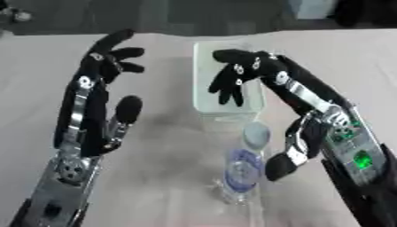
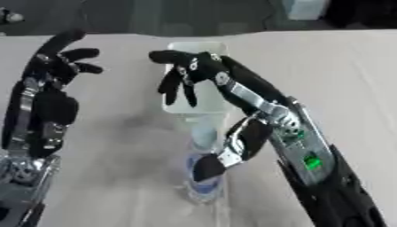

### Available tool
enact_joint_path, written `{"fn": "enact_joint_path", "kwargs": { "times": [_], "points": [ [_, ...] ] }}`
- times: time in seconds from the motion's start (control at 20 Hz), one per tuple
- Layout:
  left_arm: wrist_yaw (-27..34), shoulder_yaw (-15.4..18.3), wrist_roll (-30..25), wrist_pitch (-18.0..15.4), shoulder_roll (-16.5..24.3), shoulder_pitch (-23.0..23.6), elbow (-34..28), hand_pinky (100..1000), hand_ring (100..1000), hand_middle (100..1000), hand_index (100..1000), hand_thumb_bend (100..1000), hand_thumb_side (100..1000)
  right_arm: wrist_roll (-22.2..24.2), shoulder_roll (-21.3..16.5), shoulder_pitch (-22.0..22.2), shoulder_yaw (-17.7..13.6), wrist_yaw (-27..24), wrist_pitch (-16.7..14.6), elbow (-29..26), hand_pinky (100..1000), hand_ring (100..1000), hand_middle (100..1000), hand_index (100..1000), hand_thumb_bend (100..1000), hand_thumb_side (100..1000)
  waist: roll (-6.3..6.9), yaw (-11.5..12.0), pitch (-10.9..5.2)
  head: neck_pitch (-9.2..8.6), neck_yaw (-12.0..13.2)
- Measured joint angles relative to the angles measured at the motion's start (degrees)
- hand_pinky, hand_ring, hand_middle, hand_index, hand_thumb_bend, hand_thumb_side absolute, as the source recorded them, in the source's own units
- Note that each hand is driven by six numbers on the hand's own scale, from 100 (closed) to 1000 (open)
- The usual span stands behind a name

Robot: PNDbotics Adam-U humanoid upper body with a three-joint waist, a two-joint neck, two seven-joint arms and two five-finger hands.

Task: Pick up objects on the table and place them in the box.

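Still, the plastic bottle (image 1: pixel 243 170) stood on the worktop (image 1: pixel 170 177) near its front edge, outside the clear box (image 1: pixel 225 80); both the left hand (image 1: pixel 108 62) and right hand (image 1: pixel 236 75) showed spread, empty fingers.

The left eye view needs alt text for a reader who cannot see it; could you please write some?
The robot's right hand hangs open, fingers down, over a clear box on a pale table, holding nothing. Nearer the camera a clear plastic bottle with a blue label stands beside the right forearm. The left hand is raised open at the left, empty.
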Motion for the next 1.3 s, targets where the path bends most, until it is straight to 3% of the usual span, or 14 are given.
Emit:
{"fn": "enact_joint_path", "kwargs": {
  "times": [0.15, 0.55, 0.9, 1.3],
  "points": [
    [0.0, -0.01, 0.0, -0.02, -0.29, 0.0, 0.3, 623, 774, 844, 923, 494, 776, 1.86, 0.83, 0.04, 0.86, -2.83, 0.4, 0.42, 344, 678, 547, 999, 760, 577, -0.05, 0.18, 0.0, -0.18, -0.01],
    [0.0, -0.01, 0.19, -0.22, -0.46, 0.0, 0.63, 623, 774, 843, 923, 493, 776, 7.14, 1.82, 0.55, 2.12, -16.44, 4.47, 1.16, 358, 684, 554, 1000, 734, 562, -0.06, -0.15, -0.05, -0.43, -0.02],
    [-0.05, 0.01, 0.21, -0.23, -0.46, 0.09, 0.95, 624, 774, 843, 923, 492, 777, 11.01, 0.57, 0.72, 2.11, -19.03, 6.36, 0.6, 380, 700, 559, 1000, 738, 463, -0.08, -0.84, -0.31, -0.4, -0.03],
    [-0.09, 0.02, 0.22, -0.24, -0.45, 0.48, 1.16, 624, 774, 843, 923, 491, 778, 13.93, -3.09, 1.93, 3.16, -24.67, 8.76, 0.05, 424, 716, 569, 1000, 713, 449, -0.21, -1.2, -0.33, -0.34, -0.03]
  ]
}}
